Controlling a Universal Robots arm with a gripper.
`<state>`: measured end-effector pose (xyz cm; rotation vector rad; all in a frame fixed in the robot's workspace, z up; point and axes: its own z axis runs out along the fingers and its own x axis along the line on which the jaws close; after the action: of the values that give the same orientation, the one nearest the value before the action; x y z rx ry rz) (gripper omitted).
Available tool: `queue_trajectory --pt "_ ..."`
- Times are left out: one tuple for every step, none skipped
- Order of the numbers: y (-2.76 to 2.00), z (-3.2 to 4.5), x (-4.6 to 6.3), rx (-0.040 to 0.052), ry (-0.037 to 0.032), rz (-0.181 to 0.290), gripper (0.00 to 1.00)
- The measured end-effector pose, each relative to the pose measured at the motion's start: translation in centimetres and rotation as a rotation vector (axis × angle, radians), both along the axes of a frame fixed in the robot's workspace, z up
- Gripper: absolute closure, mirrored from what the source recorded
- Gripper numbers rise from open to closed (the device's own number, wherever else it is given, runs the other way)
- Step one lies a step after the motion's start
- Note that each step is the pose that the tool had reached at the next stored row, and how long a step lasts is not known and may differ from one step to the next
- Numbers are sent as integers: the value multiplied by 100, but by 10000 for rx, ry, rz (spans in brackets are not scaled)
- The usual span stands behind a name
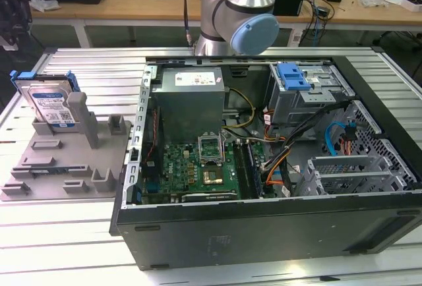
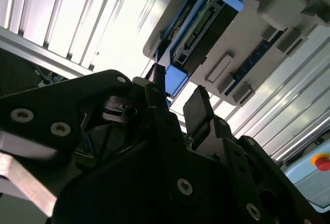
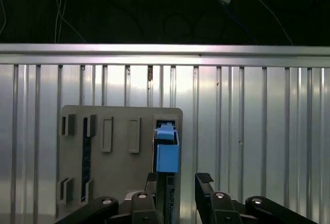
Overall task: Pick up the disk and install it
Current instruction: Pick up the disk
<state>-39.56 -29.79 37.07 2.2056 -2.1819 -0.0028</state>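
Note:
The disk [image 1: 51, 105] is a silver drive with a white-and-blue label and a blue frame. It stands on edge, leaning, in the grey holder [image 1: 59, 167] at the exterior view's left. In both wrist views my gripper [image 3: 178, 180] hangs open some way above the holder, its dark fingers [image 3: 204, 178] apart with nothing between them. The disk's blue-framed edge [image 3: 167, 152] lines up with the gap between the fingers. The second wrist view shows the disk [image 2: 201, 28] beyond the gripper [image 2: 178, 92], with its connector end in sight.
An open computer case [image 1: 264, 134] takes up the middle and the exterior view's right of the ribbed metal table [image 1: 66, 246]. Inside it are a grey power-supply box [image 1: 191, 98], a motherboard [image 1: 211, 164] and a drive cage with a blue latch [image 1: 293, 75]. The arm's base [image 1: 241, 9] rises behind the case.

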Motion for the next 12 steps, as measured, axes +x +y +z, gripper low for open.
queue_trajectory --pt "0 -6 -5 1 -14 -12 58" --pt "0 -14 -12 0 -24 -24 58" --pt "-1 -21 -19 0 -31 -32 58" --pt "-1 -28 -24 0 -37 -39 58" --pt "-1 -29 -26 -1 -36 -42 58" --pt "-1 -30 -26 -2 -35 -44 58" --pt "0 -30 -26 -3 -35 -45 58" --pt "0 -32 -26 -3 -37 -45 58" --pt "0 -34 -26 -4 -38 -45 58" --pt "0 -35 -26 -4 -38 -45 58" --pt "0 -37 -26 -6 -38 -46 58" --pt "0 -38 -26 -6 -38 -45 58"
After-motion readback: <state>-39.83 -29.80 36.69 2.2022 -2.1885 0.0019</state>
